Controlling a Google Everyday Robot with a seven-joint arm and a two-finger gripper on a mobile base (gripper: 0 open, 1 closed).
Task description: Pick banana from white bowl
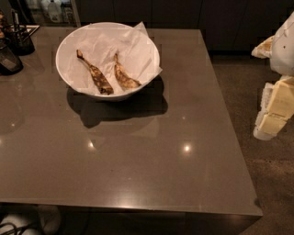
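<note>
A large white bowl [73,41] lined with crumpled white paper stands at the back of the dark table, left of centre. Two overripe bananas lie in it. The banana [124,75] is the shorter, yellower, curved one, on the right side of the bowl. A longer, darker banana [95,73] with a blackened end lies to its left. My gripper [271,114] hangs at the right edge of the view, beyond the table's right side and far from the bowl, with nothing visibly in it.
The table [138,160] has its front edge near the bottom of the view and its right edge beside bare floor [271,183]. Dark containers [11,46] stand at the table's far left corner. Bottles [55,9] stand behind.
</note>
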